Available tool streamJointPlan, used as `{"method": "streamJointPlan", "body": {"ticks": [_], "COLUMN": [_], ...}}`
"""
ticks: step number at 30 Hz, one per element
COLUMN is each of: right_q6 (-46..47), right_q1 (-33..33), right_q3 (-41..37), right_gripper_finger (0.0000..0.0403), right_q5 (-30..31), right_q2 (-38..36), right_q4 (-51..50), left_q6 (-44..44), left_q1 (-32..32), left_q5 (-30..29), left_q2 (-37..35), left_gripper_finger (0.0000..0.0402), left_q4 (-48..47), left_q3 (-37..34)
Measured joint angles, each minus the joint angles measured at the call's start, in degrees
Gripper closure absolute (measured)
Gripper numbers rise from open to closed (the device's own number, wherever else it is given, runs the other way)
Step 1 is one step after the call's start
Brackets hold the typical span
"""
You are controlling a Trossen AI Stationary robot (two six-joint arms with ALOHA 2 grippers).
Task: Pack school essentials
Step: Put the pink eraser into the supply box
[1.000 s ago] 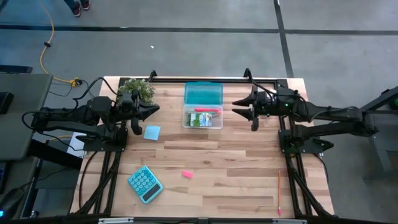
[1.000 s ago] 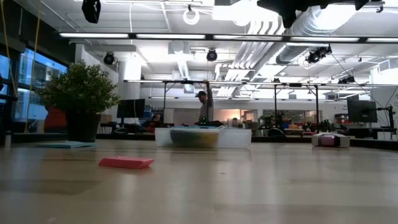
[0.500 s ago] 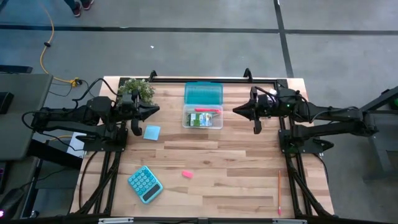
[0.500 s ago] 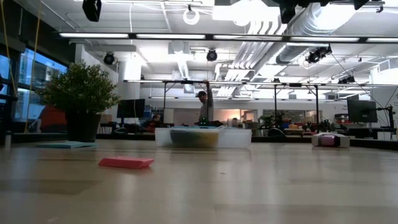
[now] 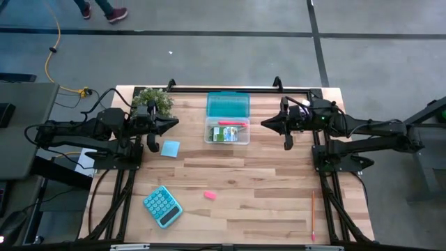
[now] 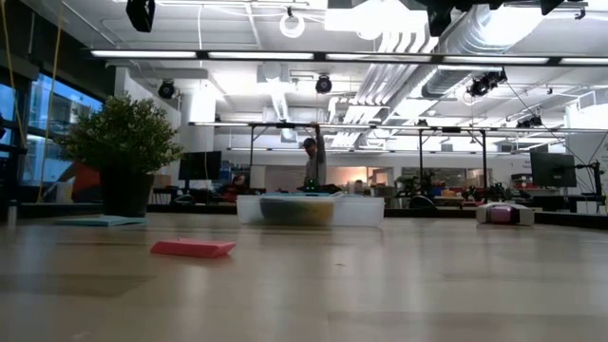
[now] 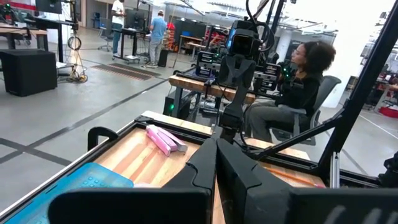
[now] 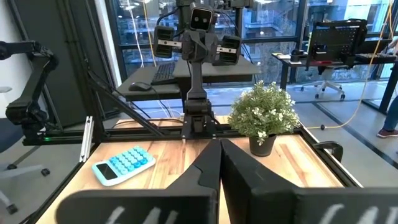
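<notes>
The wooden counter (image 5: 265, 202) is carrying everything, with both arms hovering near its far edge. The left pincer (image 5: 171, 122) and right pincer (image 5: 266, 124) are each sitting pressed together, holding nothing. Between them, the clear bin (image 5: 227, 132) is holding a green, white and blue packet and a pink-red pen. Nearer, the light-blue note pad (image 5: 170, 148) is lying beside the left pincer, the pink eraser (image 5: 210, 195) mid-counter, and the thin pencil (image 5: 313, 215) along the right edge.

Open bin (image 5: 227, 132) at table (image 5: 265, 202) far centre; lid (image 5: 228, 104) just behind it. Potted plant (image 5: 154, 100) at far left. Note pad (image 5: 170, 148) left of bin, near plant. Eraser (image 5: 210, 194) mid-table, nearer than bin. Calculator (image 5: 162, 206) near left, left of eraser. Pencil (image 5: 313, 215) along near right edge. Left gripper (image 5: 171, 123) between plant and note pad; right gripper (image 5: 268, 124) right of bin.
</notes>
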Motion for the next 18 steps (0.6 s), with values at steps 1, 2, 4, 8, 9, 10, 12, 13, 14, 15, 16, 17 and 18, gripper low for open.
{"method": "streamJointPlan", "body": {"ticks": [1,2,4,8,9,10,12,13,14,15,16,17,18], "right_q6": [0.0,0.0,0.0,0.0,0.0,0.0,0.0,0.0,0.3,0.5,0.5,0.5,0.5], "right_q1": [0.0,0.0,0.0,0.0,0.0,0.0,0.0,0.0,0.0,0.0,0.0,0.0,0.0], "right_q3": [0.0,0.0,0.0,0.0,0.0,0.0,0.0,0.0,0.0,0.0,0.0,0.0,0.0], "right_gripper_finger": [0.0402,0.0402,0.0402,0.0402,0.0402,0.0402,0.0403,0.0403,0.0403,0.0403,0.0403,0.0403,0.0403], "right_q5": [0.0,0.0,0.0,0.0,0.0,0.0,0.0,0.0,0.0,0.1,0.1,0.1,0.1], "right_q2": [0.0,0.0,0.0,0.0,0.0,0.0,0.0,0.0,0.0,0.0,0.0,0.0,0.0], "right_q4": [0.0,0.0,0.0,0.0,0.0,0.0,0.0,0.0,0.0,0.0,0.0,-0.1,-0.1], "left_q6": [0.1,0.1,0.1,-0.7,-1.3,-2.0,-2.8,-2.9,-2.9,-2.9,-2.7,-2.0,-1.0], "left_q1": [0.0,0.0,0.0,0.0,0.0,0.0,0.0,0.0,0.0,0.0,0.0,0.0,0.0], "left_q5": [0.0,0.0,0.0,0.6,1.5,2.3,3.7,4.5,5.3,6.2,7.2,8.5,10.0], "left_q2": [0.0,0.0,0.0,1.4,2.5,3.8,7.2,9.2,11.3,13.4,15.5,17.7,19.9], "left_gripper_finger": [0.0401,0.0401,0.0401,0.0393,0.0385,0.0375,0.0347,0.033,0.0312,0.0293,0.0274,0.0254,0.0235], "left_q4": [0.0,0.0,0.0,3.2,4.2,4.1,1.3,-0.1,-2.1,-4.1,-5.8,-8.0,-10.2], "left_q3": [0.0,0.0,0.0,0.0,0.2,0.6,2.3,3.5,5.0,6.6,8.4,10.2,12.1]}}
